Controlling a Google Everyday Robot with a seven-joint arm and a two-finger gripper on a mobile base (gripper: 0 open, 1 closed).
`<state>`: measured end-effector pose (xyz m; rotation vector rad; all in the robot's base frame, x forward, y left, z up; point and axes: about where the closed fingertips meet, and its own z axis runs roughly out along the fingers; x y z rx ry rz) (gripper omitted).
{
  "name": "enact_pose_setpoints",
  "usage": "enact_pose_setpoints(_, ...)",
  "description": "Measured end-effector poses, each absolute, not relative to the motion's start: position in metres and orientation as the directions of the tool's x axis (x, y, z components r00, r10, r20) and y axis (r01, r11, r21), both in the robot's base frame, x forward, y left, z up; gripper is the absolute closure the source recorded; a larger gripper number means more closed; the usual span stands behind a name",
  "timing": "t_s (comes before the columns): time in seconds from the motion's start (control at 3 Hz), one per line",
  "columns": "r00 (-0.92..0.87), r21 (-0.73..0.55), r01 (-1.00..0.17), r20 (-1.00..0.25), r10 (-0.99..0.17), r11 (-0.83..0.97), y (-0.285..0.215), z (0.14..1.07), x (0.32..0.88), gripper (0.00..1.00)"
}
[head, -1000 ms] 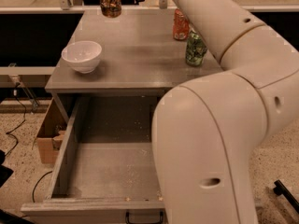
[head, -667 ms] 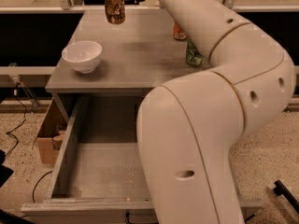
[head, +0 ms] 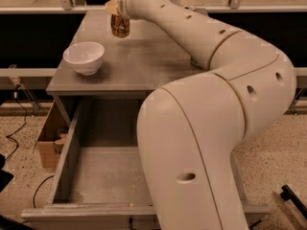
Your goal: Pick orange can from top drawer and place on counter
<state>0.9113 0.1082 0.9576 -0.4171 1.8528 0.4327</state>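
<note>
- The orange can is upright over the far left part of the worktop; I cannot tell whether it touches the surface.
- The tool clasps the can's top from above.
- A white bowl sits nearer, on the left.
- The top drawer stands open below, partly hidden by the arm.

No writing is readable, even on the orange can in the jaws over the counter.
</note>
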Motion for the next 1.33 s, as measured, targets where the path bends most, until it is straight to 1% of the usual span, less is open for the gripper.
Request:
enact_pose_setpoints(0.33, -0.287, 0.073, -0.479, -0.955, -0.078, 0.874, 0.114, 0.933, 0.913, 1.00)
enact_pose_setpoints(0.67, -0.295, 0.034, -0.481, -0.947, -0.125, 0.876, 0.123, 0.916, 0.914, 1.00)
enact_pose_setpoints(1.0, -0.298, 0.028, -0.481, -0.945, -0.133, 0.876, 0.124, 0.914, 0.914, 0.85)
enact_pose_setpoints(1.33, -0.298, 0.028, -0.481, -0.945, -0.133, 0.876, 0.124, 0.916, 0.914, 0.62)
